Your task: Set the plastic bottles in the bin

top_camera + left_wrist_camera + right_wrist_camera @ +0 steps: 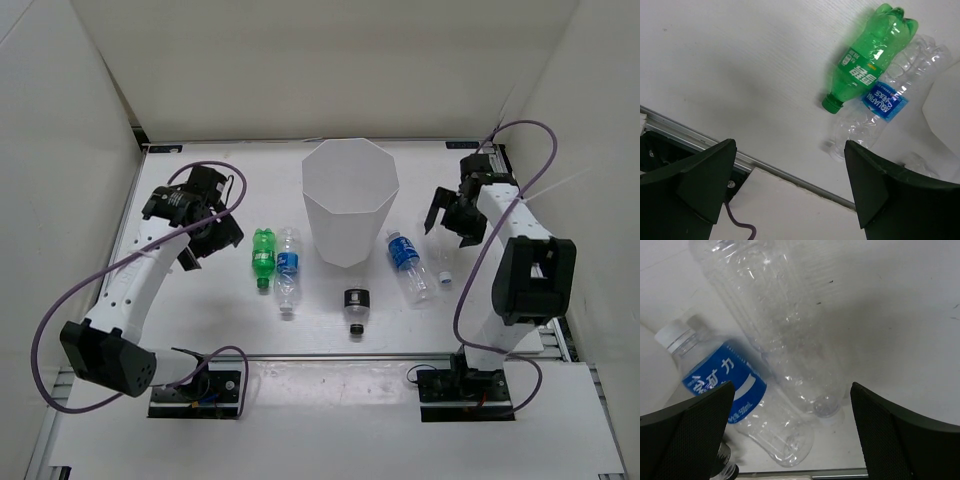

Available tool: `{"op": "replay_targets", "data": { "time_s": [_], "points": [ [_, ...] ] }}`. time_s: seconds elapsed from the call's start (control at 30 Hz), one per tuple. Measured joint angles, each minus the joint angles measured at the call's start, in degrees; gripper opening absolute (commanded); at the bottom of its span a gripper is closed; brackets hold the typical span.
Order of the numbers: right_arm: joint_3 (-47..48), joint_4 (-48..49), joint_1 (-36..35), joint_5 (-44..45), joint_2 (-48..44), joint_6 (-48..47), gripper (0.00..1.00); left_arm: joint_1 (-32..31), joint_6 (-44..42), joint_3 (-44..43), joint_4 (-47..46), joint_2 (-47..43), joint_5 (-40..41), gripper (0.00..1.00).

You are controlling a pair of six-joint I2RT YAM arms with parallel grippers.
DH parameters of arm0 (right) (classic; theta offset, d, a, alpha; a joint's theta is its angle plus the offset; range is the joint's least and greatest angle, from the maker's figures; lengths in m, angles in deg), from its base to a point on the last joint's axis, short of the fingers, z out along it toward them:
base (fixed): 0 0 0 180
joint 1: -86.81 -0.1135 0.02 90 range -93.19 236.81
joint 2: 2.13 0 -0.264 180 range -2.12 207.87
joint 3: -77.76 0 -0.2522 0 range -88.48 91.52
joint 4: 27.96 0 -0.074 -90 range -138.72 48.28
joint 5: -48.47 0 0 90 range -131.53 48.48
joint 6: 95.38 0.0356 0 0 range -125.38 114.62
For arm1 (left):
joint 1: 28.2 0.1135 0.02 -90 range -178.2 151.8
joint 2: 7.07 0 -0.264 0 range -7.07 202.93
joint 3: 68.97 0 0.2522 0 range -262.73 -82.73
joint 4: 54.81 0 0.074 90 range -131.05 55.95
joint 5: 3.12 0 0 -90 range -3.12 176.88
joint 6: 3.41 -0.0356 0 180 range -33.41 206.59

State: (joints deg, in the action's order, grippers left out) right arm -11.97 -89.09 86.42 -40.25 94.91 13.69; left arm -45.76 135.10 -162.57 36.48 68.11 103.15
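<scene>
The white faceted bin [350, 205] stands upright mid-table. Left of it lie a green bottle [262, 252] and a clear blue-label bottle [288, 268], side by side and touching. A short black-label bottle [355, 304] lies in front of the bin. To its right lie another blue-label bottle [406, 262] and a plain clear bottle [443, 262]. My left gripper [212, 240] is open and empty, left of the green bottle [870, 55]. My right gripper [452, 225] is open and empty, above the plain clear bottle [785, 325] and beside the blue-label one [722, 382].
White walls enclose the table on three sides. A metal rail [330, 356] runs along the near edge, and it also shows in the left wrist view [785, 172]. Purple cables loop off both arms. The bin's wall [946, 107] shows at the right of the left wrist view.
</scene>
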Motion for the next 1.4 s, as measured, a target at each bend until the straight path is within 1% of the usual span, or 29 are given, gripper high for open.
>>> {"op": "replay_targets", "data": {
  "time_s": [0.33,0.37,0.43,0.47,0.5,0.53,0.6,0.63,0.7,0.73,0.87,0.97,1.07,1.17,1.23,1.3,1.4],
  "points": [
    [4.5,1.6,0.3,-0.6,11.9,-0.2,1.00,3.5,-0.9,1.6,0.1,4.7,-2.2,1.00],
    [4.9,1.8,0.4,-0.7,12.9,-0.1,0.99,3.8,-0.9,1.6,0.0,5.0,-2.2,1.00],
    [5.3,2.6,0.9,-1.1,14.9,-0.1,0.93,4.3,-0.9,1.6,0.1,5.8,-2.4,1.00],
    [5.5,2.6,1.1,-1.3,15.8,-0.1,0.89,4.4,-1.0,1.6,0.0,6.3,-2.5,1.00],
    [5.6,2.7,1.4,-1.5,16.7,-0.1,0.81,4.6,-1.0,1.6,0.0,7.1,-2.7,1.00],
    [5.7,2.6,1.5,-1.6,17.6,-0.2,0.77,4.7,-1.0,1.6,0.0,7.6,-2.8,1.00],
    [6.5,2.1,1.9,-1.6,18.5,-0.1,0.73,5.0,-1.1,1.6,0.0,8.8,-3.3,1.00],
    [6.8,2.1,2.2,-1.7,18.5,0.0,0.68,5.1,-1.1,1.6,0.0,9.4,-3.4,1.00],
    [7.3,2.2,2.3,-1.4,18.2,0.1,0.63,5.1,-1.0,1.6,0.0,10.3,-3.5,1.00],
    [7.3,2.3,2.3,-1.2,17.8,0.2,0.59,5.1,-1.0,1.6,0.0,10.6,-3.6,1.00],
    [7.2,1.2,2.3,1.2,12.6,1.1,0.48,5.1,-1.0,1.5,0.1,11.6,-3.6,1.00],
    [7.5,0.0,1.4,4.2,3.3,2.6,0.45,5.1,-0.9,1.0,0.0,12.6,-3.6,1.00],
    [11.2,-1.9,-0.9,6.6,-6.0,4.7,0.44,5.1,-0.4,0.9,0.0,13.2,-3.7,1.00],
    [18.9,-1.9,-4.9,7.8,-13.0,6.4,0.42,5.1,0.2,0.9,0.0,13.8,-3.8,1.00],
    [25.3,-1.6,-8.5,8.0,-15.5,6.7,0.42,4.9,0.8,0.4,0.3,14.0,-3.7,1.00],
    [32.7,-0.6,-13.6,8.9,-15.5,5.7,0.42,4.2,1.4,-0.9,0.3,14.1,-3.1,1.00],
    [44.7,1.2,-22.9,11.0,-11.1,2.3,0.45,1.8,1.9,-3.2,0.2,14.1,-0.4,1.00]
  ]
}}
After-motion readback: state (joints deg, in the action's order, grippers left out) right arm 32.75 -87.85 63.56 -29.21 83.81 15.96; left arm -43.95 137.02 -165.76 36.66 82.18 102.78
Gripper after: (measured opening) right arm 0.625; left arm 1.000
